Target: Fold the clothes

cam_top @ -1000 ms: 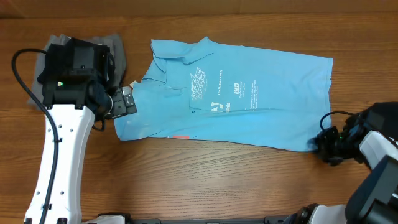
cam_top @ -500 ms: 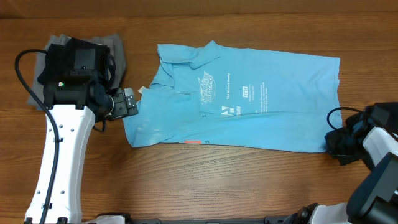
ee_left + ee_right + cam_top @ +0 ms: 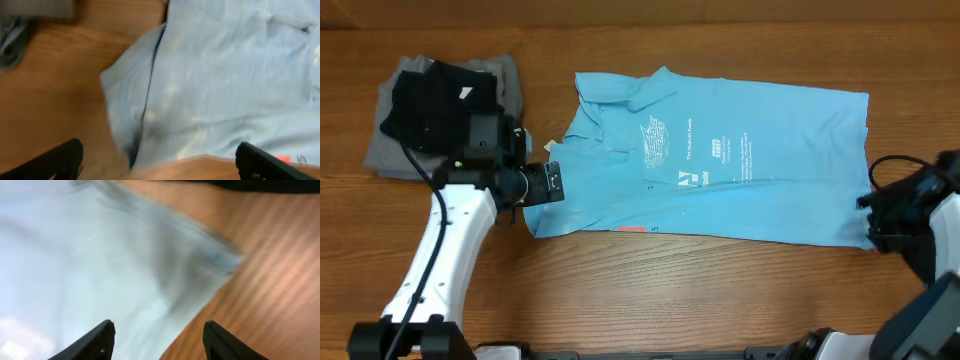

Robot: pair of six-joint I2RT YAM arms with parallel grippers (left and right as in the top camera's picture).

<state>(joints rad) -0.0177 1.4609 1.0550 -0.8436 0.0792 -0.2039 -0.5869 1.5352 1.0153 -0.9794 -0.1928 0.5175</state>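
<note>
Underneath it all stands the wooden table (image 3: 670, 290), a warm mid-brown top with a fine straight grain running side to side, a paler band along the upper edge of the overhead view, and the same streaky wood showing blurred in both wrist views.

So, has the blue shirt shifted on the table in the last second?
Yes. The blue shirt slid slightly right in the overhead view, widening its gap from the grey pile.
</note>
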